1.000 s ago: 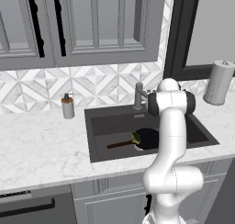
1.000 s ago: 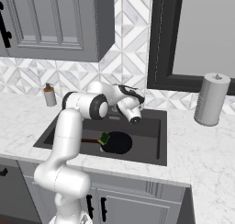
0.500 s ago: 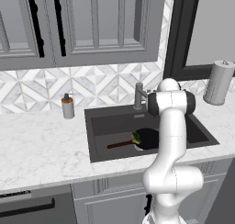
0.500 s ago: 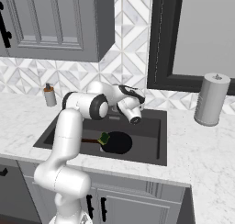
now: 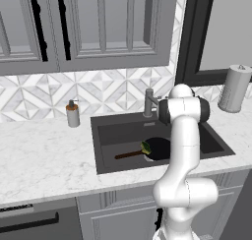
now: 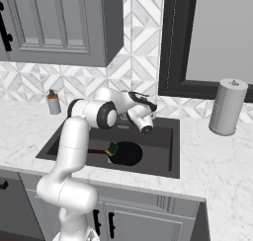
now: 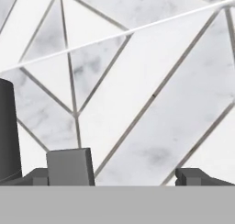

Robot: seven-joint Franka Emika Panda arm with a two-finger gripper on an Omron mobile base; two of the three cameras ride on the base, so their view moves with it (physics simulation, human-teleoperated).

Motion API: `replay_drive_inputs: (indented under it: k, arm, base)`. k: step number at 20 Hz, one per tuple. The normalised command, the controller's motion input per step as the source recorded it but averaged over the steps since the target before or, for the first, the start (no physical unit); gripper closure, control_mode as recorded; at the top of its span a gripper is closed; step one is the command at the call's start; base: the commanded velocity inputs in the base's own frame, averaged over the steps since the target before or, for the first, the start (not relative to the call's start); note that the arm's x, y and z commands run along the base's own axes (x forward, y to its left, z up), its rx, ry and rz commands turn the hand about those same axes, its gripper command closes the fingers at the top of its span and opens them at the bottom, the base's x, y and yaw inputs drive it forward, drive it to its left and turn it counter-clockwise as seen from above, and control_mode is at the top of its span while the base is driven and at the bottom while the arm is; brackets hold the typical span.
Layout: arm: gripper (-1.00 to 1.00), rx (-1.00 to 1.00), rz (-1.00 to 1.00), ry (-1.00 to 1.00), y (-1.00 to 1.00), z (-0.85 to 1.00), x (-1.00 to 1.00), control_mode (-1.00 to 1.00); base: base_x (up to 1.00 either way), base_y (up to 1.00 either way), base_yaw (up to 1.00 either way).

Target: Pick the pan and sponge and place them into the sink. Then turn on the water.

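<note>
Black frying pan (image 5: 158, 148) lies flat in the dark-grey sink (image 5: 110, 133), handle pointing left; a yellow-green sponge (image 5: 146, 147) rests on its left rim.

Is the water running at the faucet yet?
Off, as far as visible: no blue stream falls from the faucet into the sink, where the pan and sponge lie.

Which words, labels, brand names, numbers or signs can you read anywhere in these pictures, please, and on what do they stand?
None: no readable text shows in any view.
The soap bottle has a plain body with no label.
The paper towel roll is blank.
The cabinet doors, the tiled backsplash, the sink, the pan and the sponge carry no lettering.
</note>
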Motion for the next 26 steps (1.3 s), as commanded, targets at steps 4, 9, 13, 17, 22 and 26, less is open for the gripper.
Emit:
replay_drive_inputs:
  k: [4,9,13,17,22,26]
  arm:
    - [-1.00,0.00,0.00,0.00,-0.20,0.00,0.00,-1.00]
    - [-1.00,0.00,0.00,0.00,-0.23,0.00,0.00,-1.00]
    - [-1.00,0.00,0.00,0.00,-0.31,0.00,0.00,-1.00]
    - [-1.00,0.00,0.00,0.00,-0.37,0.00,0.00,-1.00]
    - [-1.00,0.01,0.00,0.00,-0.41,0.00,0.00,-1.00]
    - [-1.00,0.00,0.00,0.00,-0.43,0.00,0.00,-1.00]
  base:
    - [0.00,0.00,0.00]
    - [0.00,0.00,0.00]
    - [0.00,0.00,0.00]
    - [0.00,0.00,0.00]
    - [0.00,0.00,0.00]
    - [0.00,0.00,0.00]
